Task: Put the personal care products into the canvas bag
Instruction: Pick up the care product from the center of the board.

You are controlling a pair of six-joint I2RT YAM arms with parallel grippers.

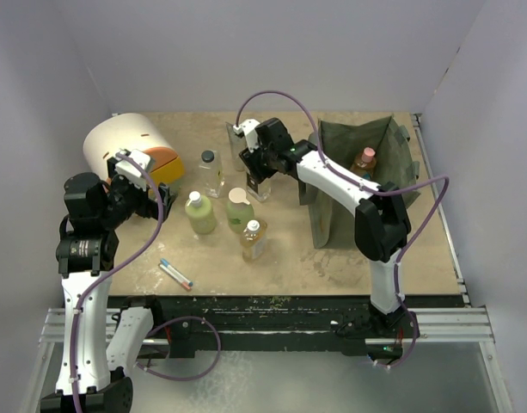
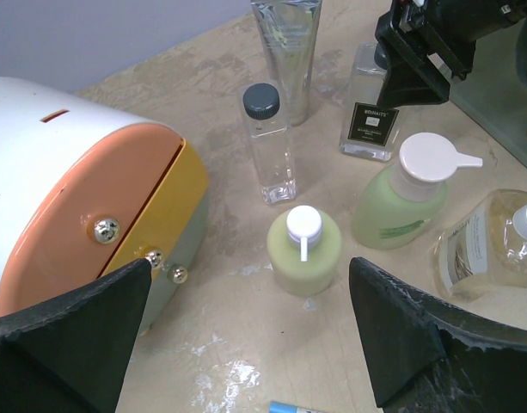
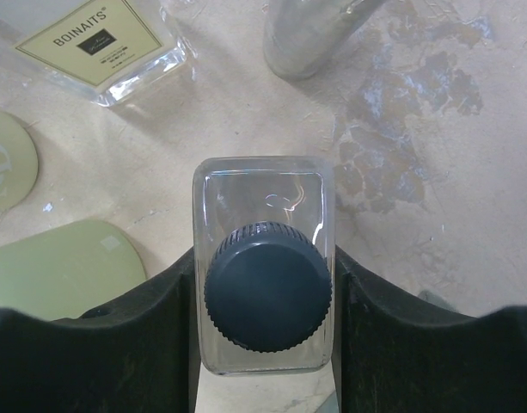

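My right gripper has both fingers pressed against the side walls of a square clear bottle and is gripping it. The bottle stands upright with its long axis vertical, and its black screw cap points straight up at the wrist camera. It sits at the far middle of the table, between the silver tube on its left and the canvas bag on its right. The other BOINAITS bottle is on its left. From overhead, the gripper hides only the held bottle's upper part.

My left gripper is wide open with nothing between its fingers. It is by the near side of the domed box at the far left.

I count seven care products, all upright:
- Two clear bottles: the held one and a free black-capped bottle.
- Two pale green ones: a pump bottle and a flip-cap bottle.
- One amber bottle.
- One orange bottle inside the bag.
- One tube.

Two pen-like sticks lie flat near the table's front edge.

In the left wrist view, the tube's top is cut off and the right gripper covers the held bottle's cap. Only the orange bottle's cap and shoulders show above the bag wall.
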